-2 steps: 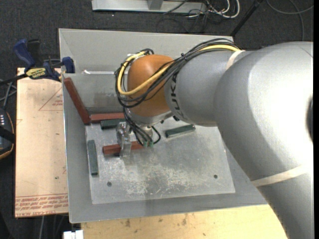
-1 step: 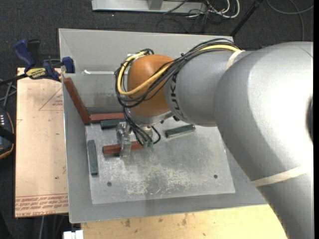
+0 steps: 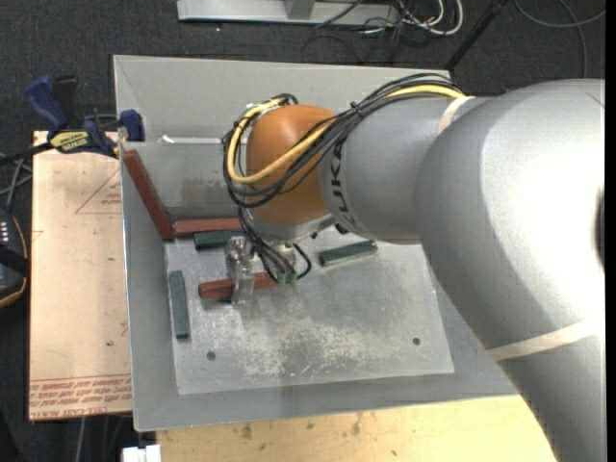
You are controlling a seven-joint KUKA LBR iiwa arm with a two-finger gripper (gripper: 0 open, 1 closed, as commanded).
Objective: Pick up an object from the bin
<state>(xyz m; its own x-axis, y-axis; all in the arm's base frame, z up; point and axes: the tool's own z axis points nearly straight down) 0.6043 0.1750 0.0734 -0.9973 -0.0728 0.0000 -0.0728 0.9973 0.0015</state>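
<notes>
The hand [image 3: 242, 285] sits low in the left middle of the bin [image 3: 318, 349], at the right end of a small red-brown block [image 3: 214, 290] lying flat. It seems to touch the block, but I cannot tell how far open it is.

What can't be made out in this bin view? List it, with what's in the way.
Camera view:
- Right end of the short red-brown bar: covered by the hand.
- Right end of the rear red-brown bar: under the orange wrist cover.
- Back and right of the bin floor: behind the arm.
</notes>
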